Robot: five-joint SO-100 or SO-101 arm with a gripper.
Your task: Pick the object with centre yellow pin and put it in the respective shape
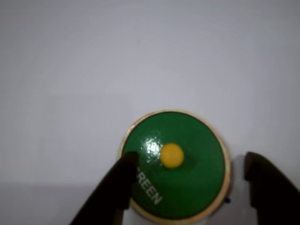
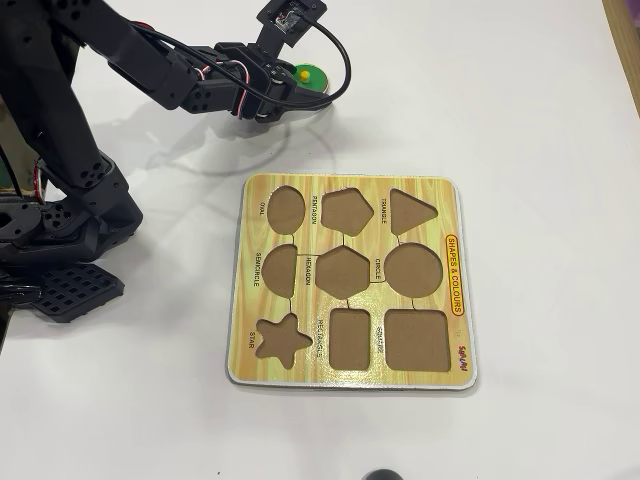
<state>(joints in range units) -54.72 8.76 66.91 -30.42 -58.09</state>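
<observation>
The object with centre yellow pin (image 1: pixel 176 166) is a flat green disc with a pale rim, white lettering and a yellow knob, lying on the white table. My gripper (image 1: pixel 190 159) is open above it: the left finger overlaps the disc's left edge and the right finger stands just off its right edge. In the overhead view the disc (image 2: pixel 309 74) lies at the far top, partly covered by the gripper (image 2: pixel 298 88). The respective shape, the round CIRCLE cut-out (image 2: pixel 412 268), is on the right side of the yellow puzzle board (image 2: pixel 455 200), well away from the disc.
The board also holds oval (image 2: pixel 287 209), semicircle (image 2: pixel 280 270) and hexagon (image 2: pixel 343 272) cut-outs, among several others. The arm's black base (image 2: pixel 60 230) fills the left side. A small dark thing (image 2: pixel 380 475) shows at the bottom edge.
</observation>
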